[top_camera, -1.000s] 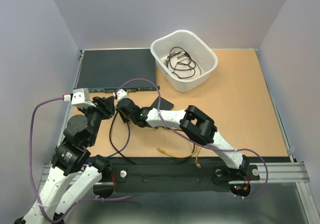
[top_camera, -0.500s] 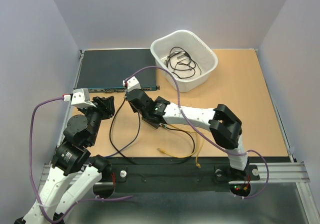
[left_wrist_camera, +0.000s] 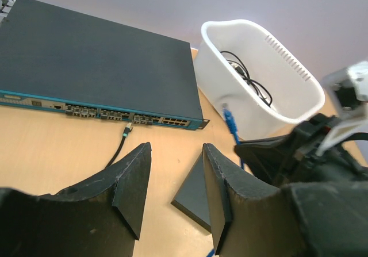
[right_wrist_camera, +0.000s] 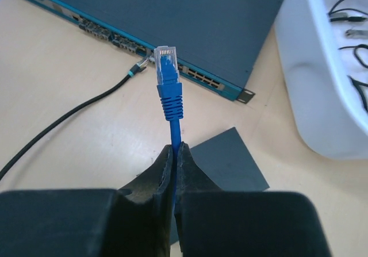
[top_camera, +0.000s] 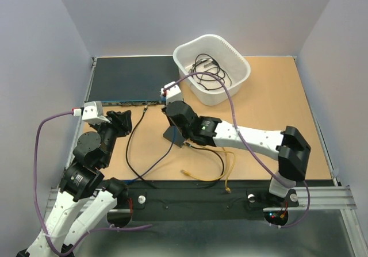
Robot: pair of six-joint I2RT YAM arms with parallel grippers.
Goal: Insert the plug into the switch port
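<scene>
1. Along the near edge of the bench (top_camera: 276,125), a loose yellow cable (top_camera: 202,177) lies just beyond the arm bases, apart from the work.
2. Near the left edge, the left hand (left_wrist_camera: 175,153) hovers with its fingers apart and nothing between them. It faces the middle of the bench, probably standing by to steady the box.
3. Left of the bench's centre, the small flat black box (right_wrist_camera: 230,159) lies flat on the wood. This is the switch, but its ports cannot be made out in any view.
4. Above the far side of that box is the right hand (right_wrist_camera: 173,148), whose arm reaches in from the near right corner.
   - Its fingers are pressed together on the blue cable (right_wrist_camera: 172,122), a little behind the plug (right_wrist_camera: 165,67).
   - That grip leaves the plug's clear nose free to enter a socket.
   - The plug is in the air, in no port, and points toward the far left corner, away from the box.
5. In the far left corner sits a wide dark rack unit (top_camera: 132,79), with a black cable (top_camera: 135,142) lying loose just before its front row. The plug likely needs turning back toward the small box.
6. At the middle of the far edge, a white tub (top_camera: 213,67) holds spare black leads, kept clear of the arms.
</scene>
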